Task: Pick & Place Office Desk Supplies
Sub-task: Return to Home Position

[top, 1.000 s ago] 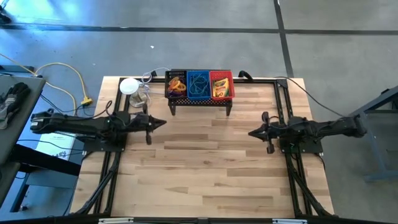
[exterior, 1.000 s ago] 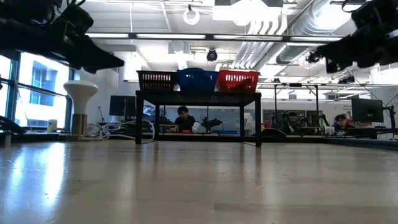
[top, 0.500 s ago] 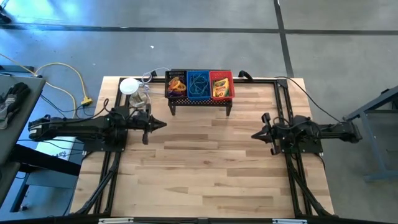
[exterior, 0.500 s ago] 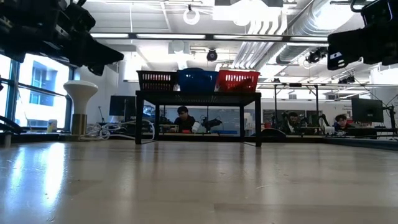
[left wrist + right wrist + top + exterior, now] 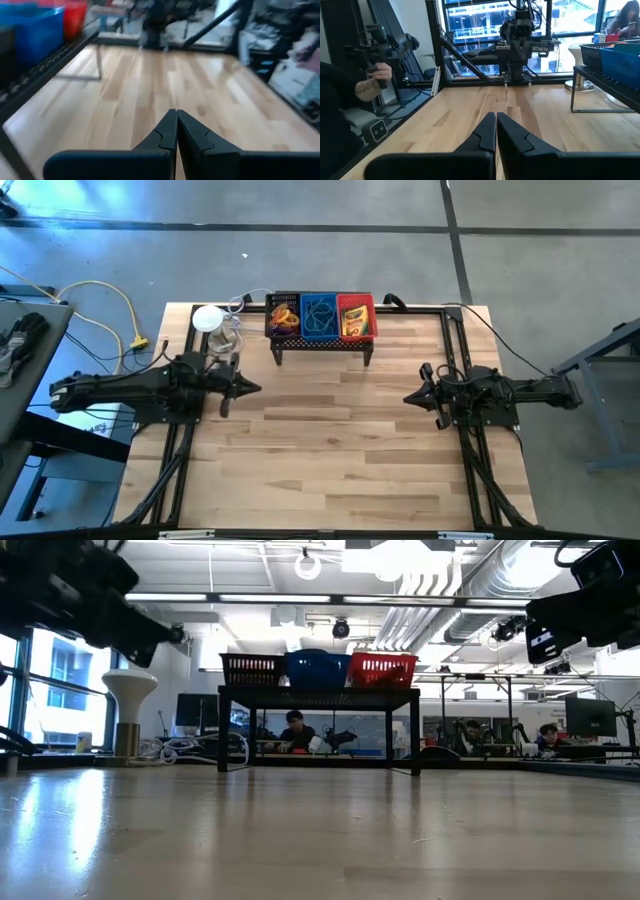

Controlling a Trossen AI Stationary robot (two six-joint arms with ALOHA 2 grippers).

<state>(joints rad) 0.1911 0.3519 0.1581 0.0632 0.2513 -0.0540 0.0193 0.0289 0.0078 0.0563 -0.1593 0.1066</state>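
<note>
At the table's far edge a black perforated stand (image 5: 322, 345) carries three mesh trays side by side. The black tray (image 5: 283, 316) holds orange and purple rings, the blue tray (image 5: 320, 315) holds thin dark loops, and the red tray (image 5: 356, 317) holds a yellow box. My left gripper (image 5: 258, 388) hovers shut over the left part of the table, pointing toward the right edge; it holds nothing (image 5: 176, 112). My right gripper (image 5: 405, 397) hovers shut over the right part, pointing toward the left edge, and is also without a load (image 5: 496, 115).
A white round-topped glass object (image 5: 208, 318) stands left of the stand, with cables beside it. Black frame rails (image 5: 450, 350) run along the table's sides. A person's hand (image 5: 375, 75) shows beyond the table's edge. People sit in the room behind (image 5: 293, 730).
My left gripper has swung a little toward the table's near edge and rolled about its own axis, staying shut. My right arm has drawn back slightly toward the right edge, and its gripper has hardly moved.
</note>
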